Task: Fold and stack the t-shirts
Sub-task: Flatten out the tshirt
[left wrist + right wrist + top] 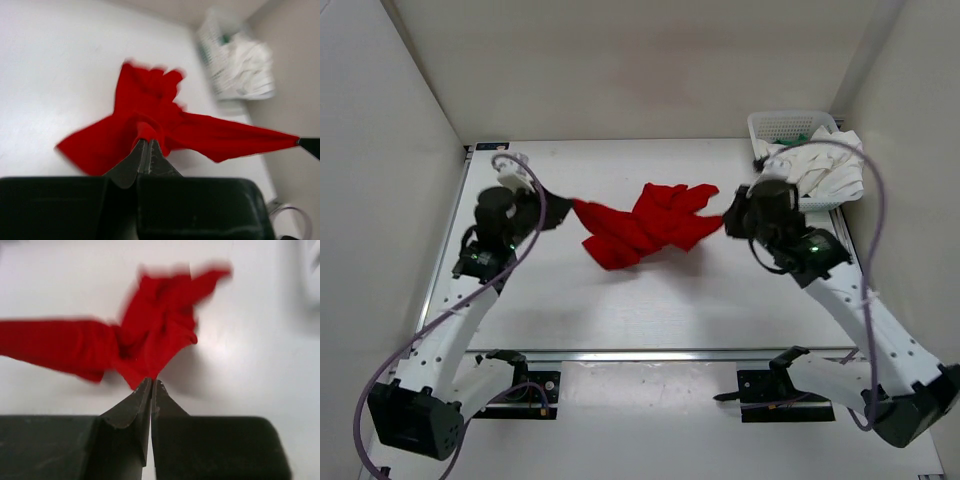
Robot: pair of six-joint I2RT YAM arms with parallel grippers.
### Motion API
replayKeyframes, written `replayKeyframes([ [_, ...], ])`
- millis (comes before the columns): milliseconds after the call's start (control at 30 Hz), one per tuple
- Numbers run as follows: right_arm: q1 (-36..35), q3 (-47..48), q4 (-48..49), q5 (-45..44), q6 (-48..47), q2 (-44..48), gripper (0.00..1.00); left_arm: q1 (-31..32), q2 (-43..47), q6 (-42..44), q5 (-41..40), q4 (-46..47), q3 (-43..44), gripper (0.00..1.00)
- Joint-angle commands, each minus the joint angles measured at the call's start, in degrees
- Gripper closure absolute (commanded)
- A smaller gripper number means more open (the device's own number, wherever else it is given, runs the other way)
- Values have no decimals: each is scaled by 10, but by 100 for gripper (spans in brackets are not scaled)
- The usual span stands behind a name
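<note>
- far left of the white plastic mesh basket [782,124]: left gripper [567,207], pinched tight on one end of the bright red cloth t-shirt [645,230]; in its wrist view, fingertips [141,150] closed together with red cloth bunched right at them.
- between the two arms, left of and nearer than the basket: red t-shirt pulled into a crumpled band, thick and wrinkled in the middle, not flat; resting on the white table [620,305] or held just above it, cannot tell.
- long axis side to side, gripper to gripper; right end pointing toward the near side of the basket, loose flaps sticking out toward the far wall.
- just left of the basket's near corner: right gripper [724,223], clamped on the other end of the red cloth, jaws shut in its wrist view.
- in and over the basket: crumpled white cloth t-shirt [828,168], untouched.
- step in hand, by judgement: stretching out the first shirt ahead of folding; no fold made, no stack begun.
- next move calls for: lifting the cloth and pulling it wide between the two grippers, since a bunched band cannot fold square.
</note>
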State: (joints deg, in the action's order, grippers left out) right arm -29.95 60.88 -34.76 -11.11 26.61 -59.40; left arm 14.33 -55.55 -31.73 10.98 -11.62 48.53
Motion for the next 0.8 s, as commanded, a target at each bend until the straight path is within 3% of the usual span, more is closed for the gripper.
replayKeyframes([
  [0,-30,174,-111,-115,-59,13,99,-85,-10,-14,124,-7,118,100],
  [67,-42,316,-148,-177,-80,-15,100,-161,-10,-59,226,20,144,100],
  [100,-42,358,-168,-184,-99,-43,100,-190,-10,-75,234,18,167,100],
  [233,-60,644,-205,-210,-157,-126,100,-204,-11,-62,184,-34,263,100],
  [300,-111,741,-193,-239,-205,-172,100,-216,-9,-67,172,-39,307,100],
  [367,-169,744,-132,-312,-253,-177,100,-216,-18,-58,152,-60,342,100],
  [467,-134,704,-56,-290,-289,-182,100,-207,-23,-27,101,-96,373,100],
  [533,-98,725,-65,-248,-296,-220,100,-202,-24,-19,85,-98,362,100],
  [633,47,756,-124,-59,-237,-294,99,-193,-21,-16,58,-71,294,100],
  [667,89,721,-118,0,-226,-309,100,-186,-19,-13,28,-58,260,100],
  [767,128,610,-44,67,-231,-326,100,-174,-39,-14,-9,-21,190,100],
])
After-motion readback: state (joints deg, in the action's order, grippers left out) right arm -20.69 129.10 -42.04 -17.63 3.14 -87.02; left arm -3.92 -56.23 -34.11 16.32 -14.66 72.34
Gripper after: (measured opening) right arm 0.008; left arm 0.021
